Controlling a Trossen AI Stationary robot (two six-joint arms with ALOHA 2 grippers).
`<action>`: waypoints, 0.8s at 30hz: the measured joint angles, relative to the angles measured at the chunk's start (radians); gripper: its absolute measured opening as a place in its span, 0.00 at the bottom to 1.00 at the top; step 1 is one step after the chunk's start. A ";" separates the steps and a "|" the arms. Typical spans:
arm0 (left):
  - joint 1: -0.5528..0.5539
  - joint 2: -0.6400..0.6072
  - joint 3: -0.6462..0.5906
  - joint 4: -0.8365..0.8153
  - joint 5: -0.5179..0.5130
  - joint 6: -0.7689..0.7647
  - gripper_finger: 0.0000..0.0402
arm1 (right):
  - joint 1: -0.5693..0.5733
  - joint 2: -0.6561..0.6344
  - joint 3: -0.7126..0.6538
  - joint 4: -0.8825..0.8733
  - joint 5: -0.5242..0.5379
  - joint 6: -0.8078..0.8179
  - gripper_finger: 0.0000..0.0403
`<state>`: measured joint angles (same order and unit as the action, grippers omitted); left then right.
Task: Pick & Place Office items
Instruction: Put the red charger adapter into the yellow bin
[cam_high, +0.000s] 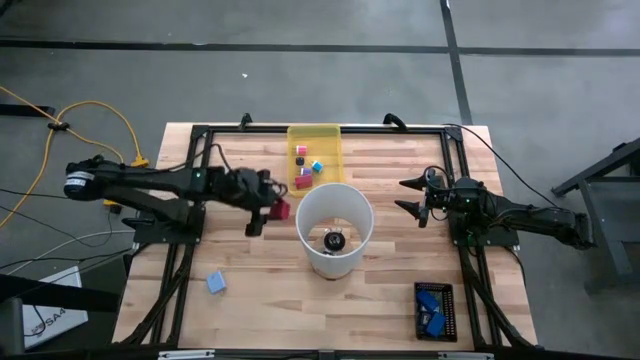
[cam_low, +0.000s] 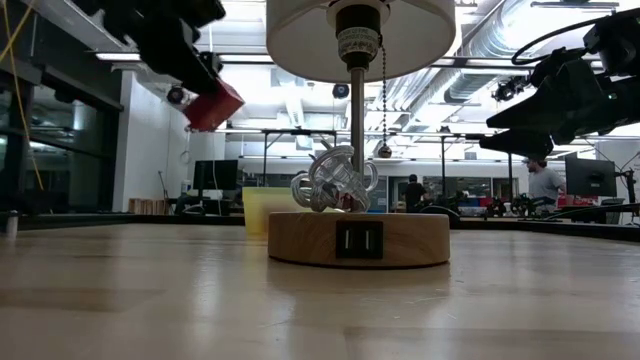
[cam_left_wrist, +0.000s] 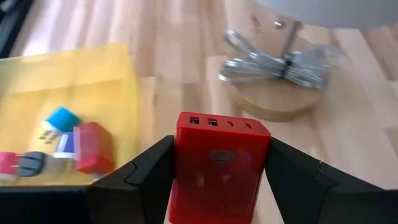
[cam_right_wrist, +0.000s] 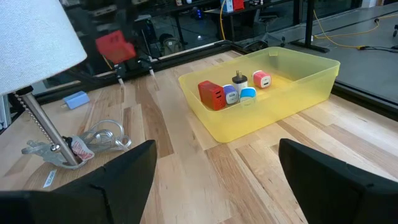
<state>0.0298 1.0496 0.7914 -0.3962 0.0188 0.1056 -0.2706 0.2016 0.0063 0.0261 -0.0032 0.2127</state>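
While the high view makes the white thing mid-table look like a round tub, we see from the low view that it is a lamp (cam_low: 358, 150): white shade, thin metal stem, pull chain, round wooden base with a dark socket plate and a coiled grey cable on it. Our left gripper (cam_high: 268, 207) hangs above the wood between the lamp and the yellow tray (cam_high: 331, 133), fingers clamped on a red charger (cam_left_wrist: 219, 163); its wrist view alone shows the block's glossy face with a row of small ports, pinched at both sides by matte black fingers. Inside the tray, which is translucent and straight-walled, we count in the right wrist view a red block (cam_right_wrist: 212, 95), a pink one (cam_right_wrist: 262, 79), a purple-fronted one (cam_right_wrist: 231, 94), a light-blue one (cam_right_wrist: 247, 94) and a white plug with prongs (cam_right_wrist: 239, 78). The high and right wrist views show a light-blue piece (cam_high: 216, 282) lying on the planks near the left front, and only the high view shows bright-blue items (cam_high: 433, 305) in a dark mesh basket at right front. Our right gripper (cam_high: 412, 195) waits right of the lamp, fingers spread wide, holding nothing
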 joint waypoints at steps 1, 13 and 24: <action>0.029 0.000 0.000 0.008 0.016 0.016 0.53 | 0.000 0.000 0.000 0.000 0.000 0.000 0.81; 0.324 0.008 0.000 0.154 0.137 0.089 0.53 | 0.000 0.000 0.000 0.000 0.000 0.000 0.81; 0.542 0.158 0.000 0.322 0.241 0.168 0.53 | 0.000 0.000 0.000 0.000 0.000 0.000 0.81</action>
<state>0.5713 1.2077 0.7918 -0.0744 0.2594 0.2731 -0.2706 0.2017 0.0063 0.0261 -0.0032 0.2129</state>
